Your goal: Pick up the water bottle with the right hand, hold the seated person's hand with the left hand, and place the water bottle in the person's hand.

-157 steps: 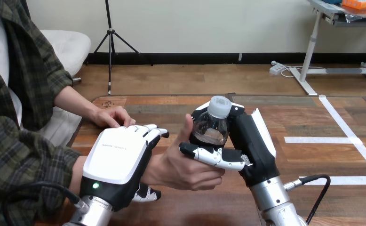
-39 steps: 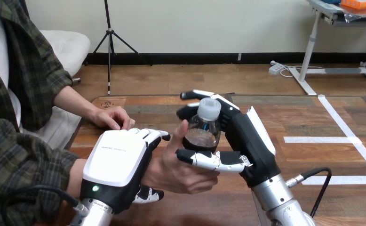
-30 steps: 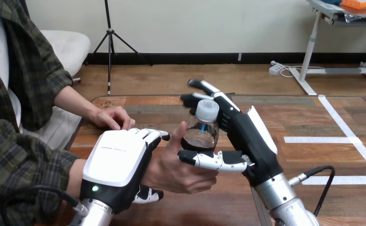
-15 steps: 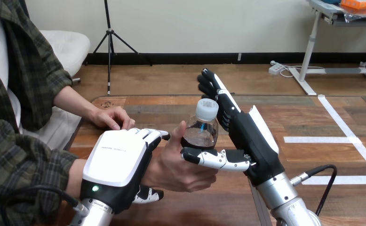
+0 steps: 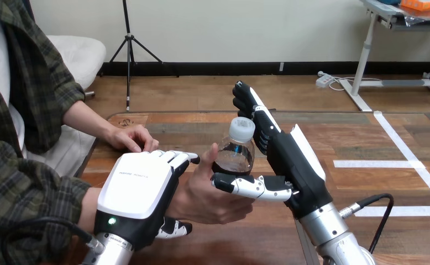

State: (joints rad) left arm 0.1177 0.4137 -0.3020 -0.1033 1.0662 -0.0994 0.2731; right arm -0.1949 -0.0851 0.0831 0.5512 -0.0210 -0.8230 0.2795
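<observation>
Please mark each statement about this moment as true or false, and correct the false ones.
1. The right hand has straight fingers rising behind the water bottle. True.
2. The bottle has no cap. False: a white cap is on it.
3. The bottle stands, cap upward, in the person's hand in the middle. True.
4. The person's hand at the upper left grips the bottle too. False: it rests on the table, apart from the bottle.
5. The left hand lies flat on the table, far from the person. False: it is curled round the person's wrist.
</observation>
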